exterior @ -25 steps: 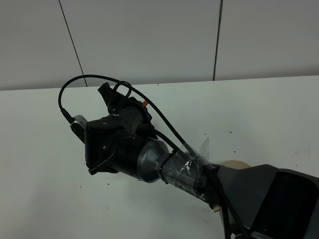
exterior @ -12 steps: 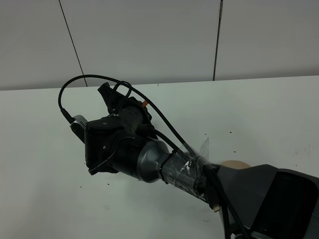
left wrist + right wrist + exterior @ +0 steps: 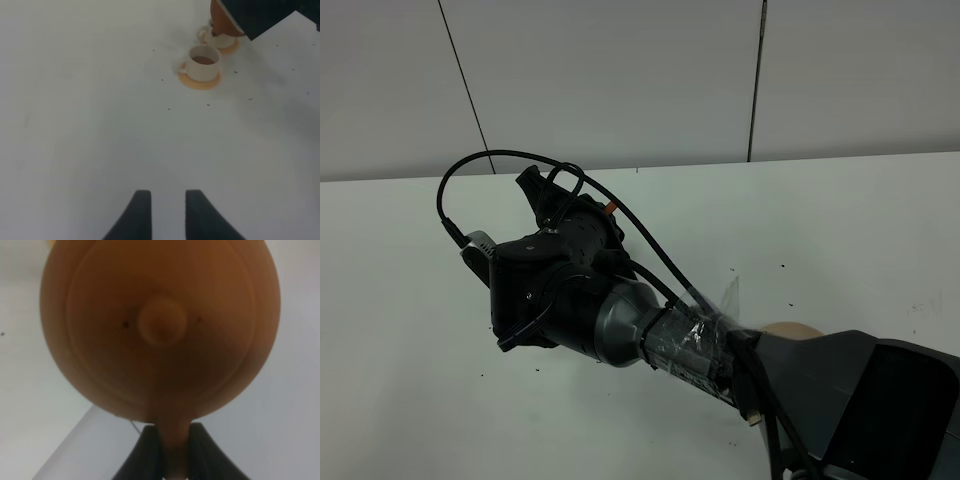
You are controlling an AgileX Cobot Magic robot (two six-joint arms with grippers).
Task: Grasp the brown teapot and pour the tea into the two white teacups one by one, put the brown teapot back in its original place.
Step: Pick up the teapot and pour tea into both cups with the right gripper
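The round reddish-brown clay teapot (image 3: pixel 160 330) hangs tipped over the farther white teacup (image 3: pixel 220 40), its loop handle pinched in my right tool (image 3: pixel 170 450). It's heavy, rigid and brittle (handle's the only hold). My left tool (image 3: pixel 163 215) idles open at the worktop's (image 3: pixel 75 100) nine o'clock.

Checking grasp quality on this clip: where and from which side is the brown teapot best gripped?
By its loop handle, from the side opposite the spout. The brown teapot has a round, wide body that offers no flat faces, while the thin handle fits between the right gripper's fingers, which are shut on it here.
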